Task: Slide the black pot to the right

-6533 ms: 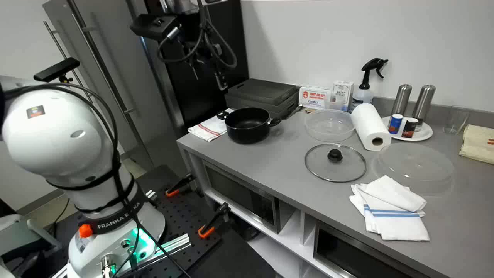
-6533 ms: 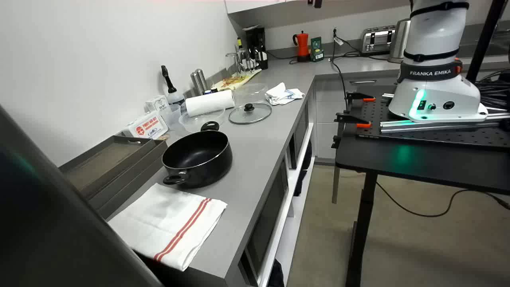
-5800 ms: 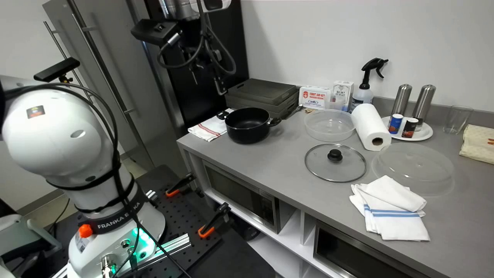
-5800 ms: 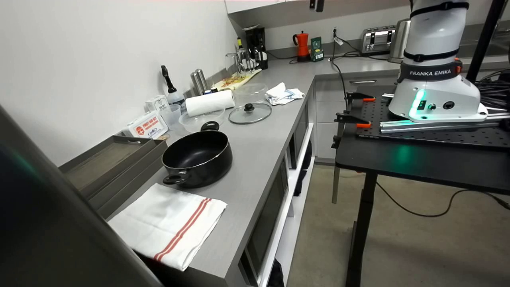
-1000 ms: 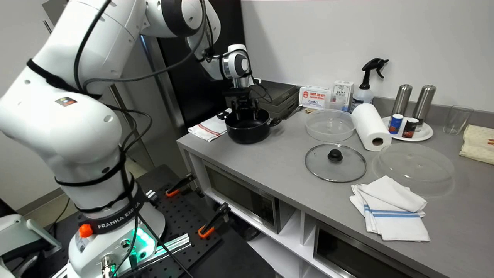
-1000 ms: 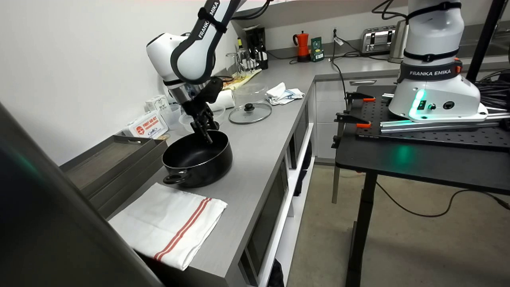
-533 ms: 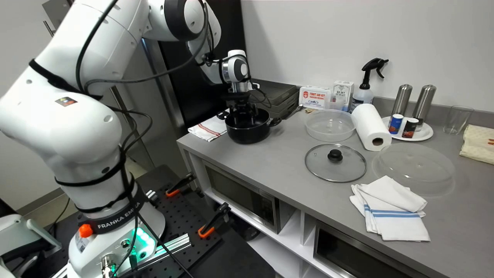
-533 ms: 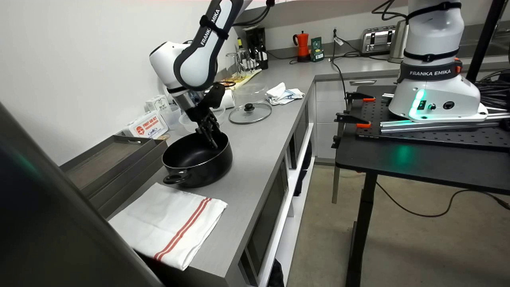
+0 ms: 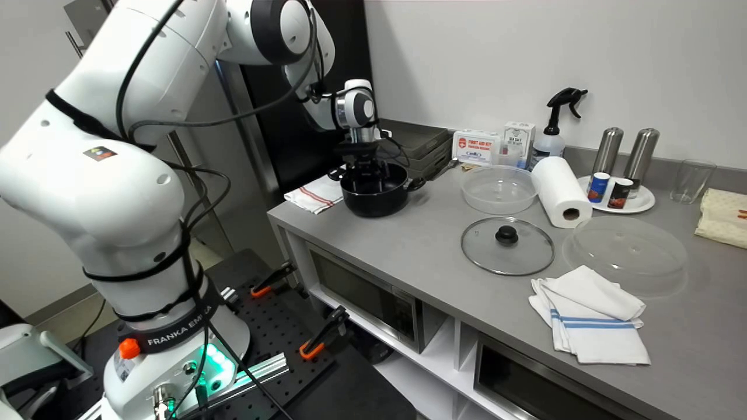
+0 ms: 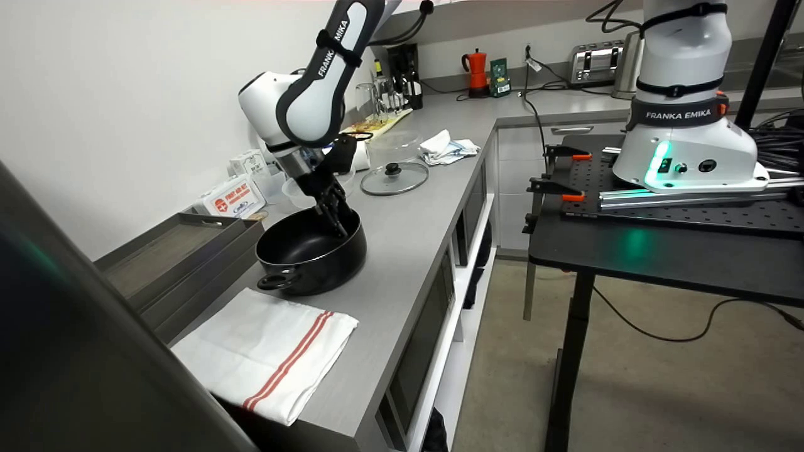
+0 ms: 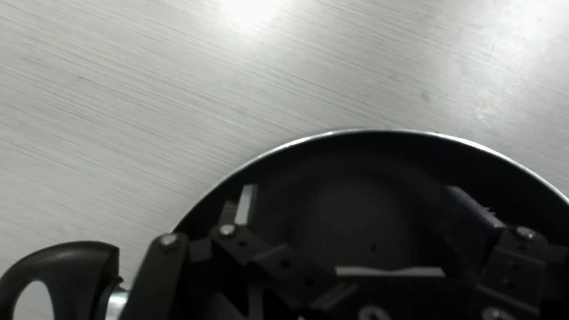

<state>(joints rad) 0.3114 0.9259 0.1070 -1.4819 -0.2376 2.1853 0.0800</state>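
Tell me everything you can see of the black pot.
The black pot is round and wide, dark inside and out, with a thin pale rim and two black side handles, a shiny metal-looking fitting showing at one. It sits upright and uncovered on the grey counter, close beside the red-striped towel. The open gripper reaches inside; whether it touches the pot cannot be told.

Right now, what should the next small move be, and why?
I'd probably ease the gripper sideways toward the glass lid, pressing the black pot from inside: in the wrist view the fingers stand apart within the rim, and in both exterior views the lid lies to the pot's right. Contact can't be confirmed.
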